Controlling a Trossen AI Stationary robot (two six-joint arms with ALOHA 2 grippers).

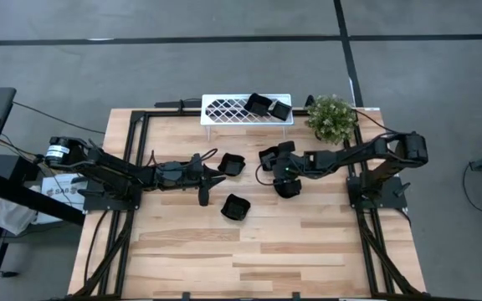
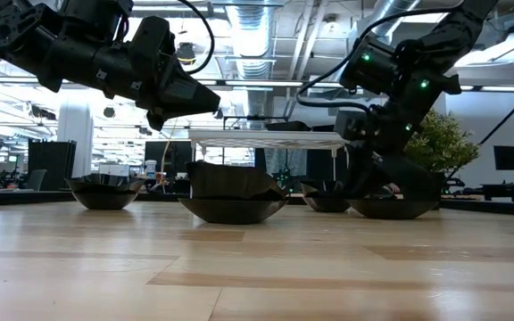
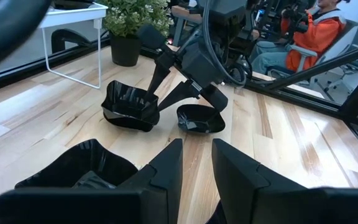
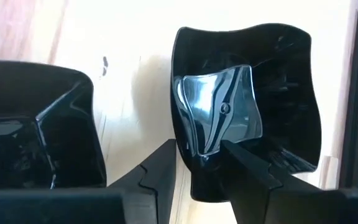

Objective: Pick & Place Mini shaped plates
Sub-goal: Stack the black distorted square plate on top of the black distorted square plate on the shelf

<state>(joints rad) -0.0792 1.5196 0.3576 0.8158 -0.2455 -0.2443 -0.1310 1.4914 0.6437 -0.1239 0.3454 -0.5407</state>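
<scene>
The right claw (image 1: 284, 176) reaches in low over the wooden surface (image 1: 308, 242), its fingers (image 4: 160, 168) straddling the near rim of a wavy-edged black plate (image 4: 272, 93) — one finger outside the wall, the other inside; the rim sits between them, but whether they are clamped on it I cannot tell. A second plate (image 1: 288, 189) lies just beside it, with a gap of bare wood between them. The left claw (image 1: 214, 177) hangs above the surface with its fingers (image 3: 166, 168) parted and nothing between them; a plate (image 1: 231, 165) lies just beside it, and another (image 1: 235, 207) sits alone nearer the surface's middle. Two more plates (image 1: 268, 105) rest on the white lattice rack (image 1: 224, 110) at the far edge, with a potted plant (image 1: 331, 117) beside the rack.
</scene>
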